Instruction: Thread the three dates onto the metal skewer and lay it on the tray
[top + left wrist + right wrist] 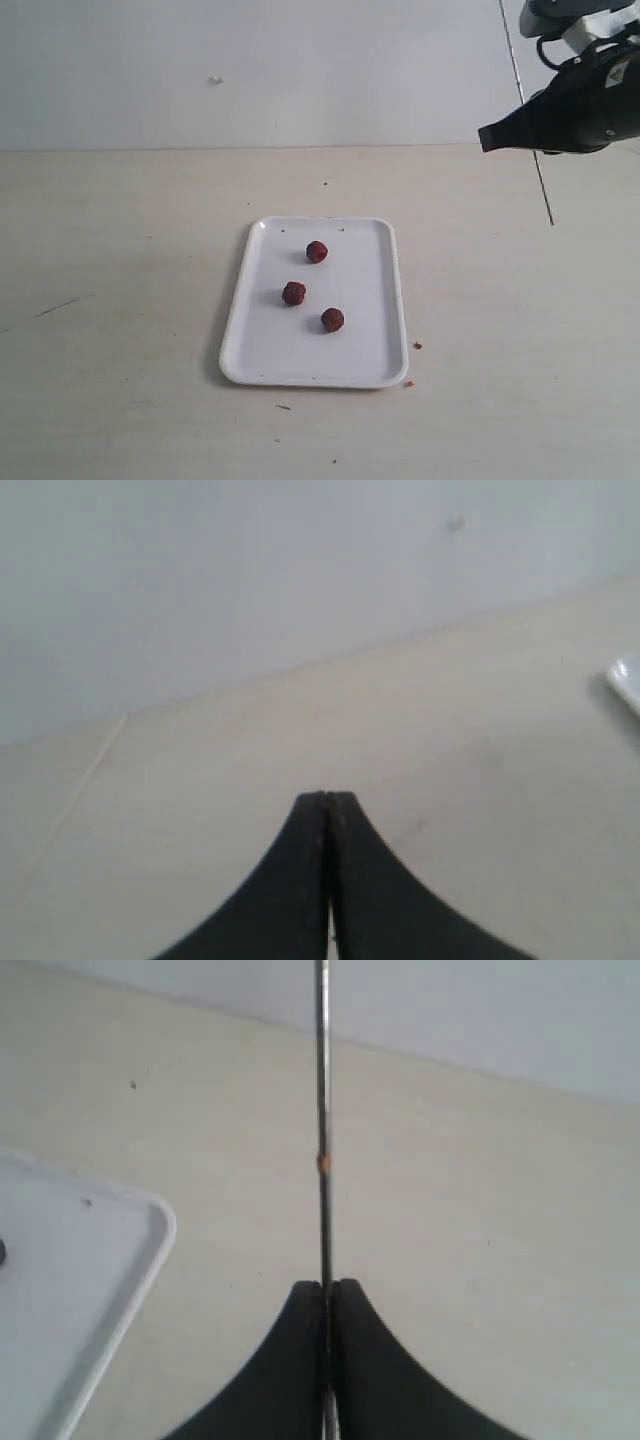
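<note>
Three dark red dates [317,251] [294,293] [332,320] lie loose on the white tray [370,350] at the middle of the table. My right gripper [483,138] hangs high at the back right, well away from the tray, and is shut on the thin metal skewer [545,190]. In the right wrist view the skewer [322,1110] runs out from between the closed fingertips of that gripper [327,1282], with a corner of the tray [70,1290] to one side. My left gripper [327,795] is shut on nothing above bare table and is out of the exterior view.
Small crumbs [417,345] lie on the table by the tray's near right corner. A dark scratch [60,305] marks the table at the left. A white wall closes off the back. An edge of the tray [628,680] shows in the left wrist view.
</note>
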Controlling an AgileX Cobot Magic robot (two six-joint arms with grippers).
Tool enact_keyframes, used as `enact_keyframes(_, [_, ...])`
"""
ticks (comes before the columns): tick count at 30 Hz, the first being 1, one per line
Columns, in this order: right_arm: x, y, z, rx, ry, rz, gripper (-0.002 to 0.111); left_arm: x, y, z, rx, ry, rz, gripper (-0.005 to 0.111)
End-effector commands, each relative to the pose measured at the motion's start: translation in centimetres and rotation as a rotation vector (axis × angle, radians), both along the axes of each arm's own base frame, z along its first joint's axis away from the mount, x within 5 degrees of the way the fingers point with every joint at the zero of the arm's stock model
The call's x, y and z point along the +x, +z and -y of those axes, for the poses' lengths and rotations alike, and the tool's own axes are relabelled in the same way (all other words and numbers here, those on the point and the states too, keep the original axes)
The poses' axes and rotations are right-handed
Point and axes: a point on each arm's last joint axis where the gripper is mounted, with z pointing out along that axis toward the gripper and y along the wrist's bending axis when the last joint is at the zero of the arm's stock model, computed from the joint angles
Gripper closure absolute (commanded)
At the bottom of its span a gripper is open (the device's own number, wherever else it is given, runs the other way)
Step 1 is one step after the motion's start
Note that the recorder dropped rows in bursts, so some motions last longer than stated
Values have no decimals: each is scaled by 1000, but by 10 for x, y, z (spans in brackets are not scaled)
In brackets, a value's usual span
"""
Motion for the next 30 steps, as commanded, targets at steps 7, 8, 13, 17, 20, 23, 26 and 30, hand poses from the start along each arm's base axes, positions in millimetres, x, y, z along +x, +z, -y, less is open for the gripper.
enact_keyframes(7, [44,-13,-9,-22,151,-239,108,-8,46,-1,-24,2,511,107])
enact_keyframes(8, [44,-13,-10,-20,161,-236,108,-8,46,-1,-24,2,516,107])
enact_keyframes(13, [45,-12,-12,-17,190,-220,108,-10,52,-1,-319,-53,572,107])
enact_keyframes(17, [45,-12,-12,-13,188,-216,108,-11,53,0,-841,-172,551,107])
enact_keyframes(20, [45,-12,-13,7,183,-218,108,-24,71,4,-792,-307,768,107])
enact_keyframes(23, [45,-11,-15,19,182,-218,108,-34,109,4,-786,-387,920,107])
enact_keyframes(26, [45,-11,-15,19,182,-218,108,-18,158,3,-720,-286,809,107])
enact_keyframes(30, [44,-12,-15,20,184,-228,108,46,210,1,-675,-97,436,107])
